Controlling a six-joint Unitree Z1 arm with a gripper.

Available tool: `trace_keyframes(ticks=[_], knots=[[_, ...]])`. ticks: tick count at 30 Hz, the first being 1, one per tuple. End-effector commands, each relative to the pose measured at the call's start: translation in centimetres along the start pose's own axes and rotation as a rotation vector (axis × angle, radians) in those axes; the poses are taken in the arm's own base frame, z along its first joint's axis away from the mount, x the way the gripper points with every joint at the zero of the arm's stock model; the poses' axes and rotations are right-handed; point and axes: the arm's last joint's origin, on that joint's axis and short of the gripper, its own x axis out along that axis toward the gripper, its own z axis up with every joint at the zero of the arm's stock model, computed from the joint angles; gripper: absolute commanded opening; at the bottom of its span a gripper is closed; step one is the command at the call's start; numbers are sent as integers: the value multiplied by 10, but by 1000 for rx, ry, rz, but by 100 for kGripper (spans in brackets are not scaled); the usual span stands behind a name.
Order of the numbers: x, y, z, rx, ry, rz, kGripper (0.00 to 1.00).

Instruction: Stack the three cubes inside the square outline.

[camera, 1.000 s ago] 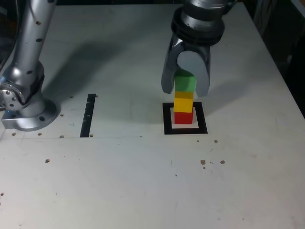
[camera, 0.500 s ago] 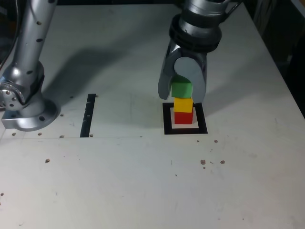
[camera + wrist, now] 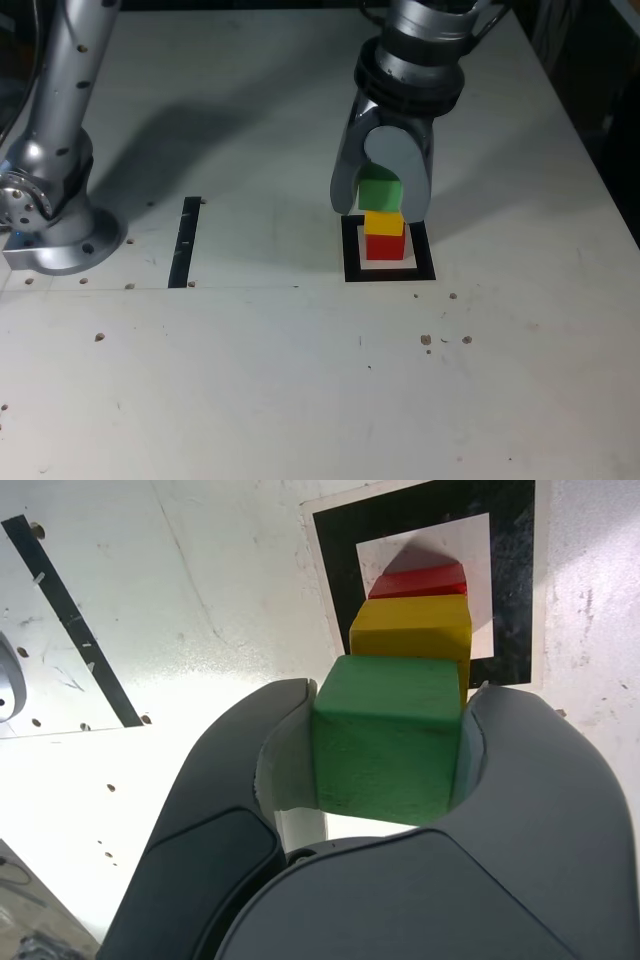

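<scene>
Exterior view: the gripper (image 3: 381, 195) hangs over the square outline (image 3: 390, 273), toward the desk's far edge, its jaws pinching the green cube (image 3: 380, 191) on 2 sides. Below it the yellow cube (image 3: 384, 223) sits on the red cube (image 3: 384, 245), which stands on the white centre. The wrist view shows the green cube (image 3: 388, 735) right over the yellow one; I cannot tell whether they touch. 2 cubes look stacked; judging by this, only setting down and releasing the third remains.
</scene>
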Motion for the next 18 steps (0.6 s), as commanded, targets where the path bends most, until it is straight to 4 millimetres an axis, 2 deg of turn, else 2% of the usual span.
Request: trace_keyframes(ticks=[1,12,14,18], knots=[[3,0,1,7,17,1,46],[-2,1,-1,12,-6,19,88],[-4,2,-1,12,-14,25,94],[-5,2,-2,12,-13,37,98]])
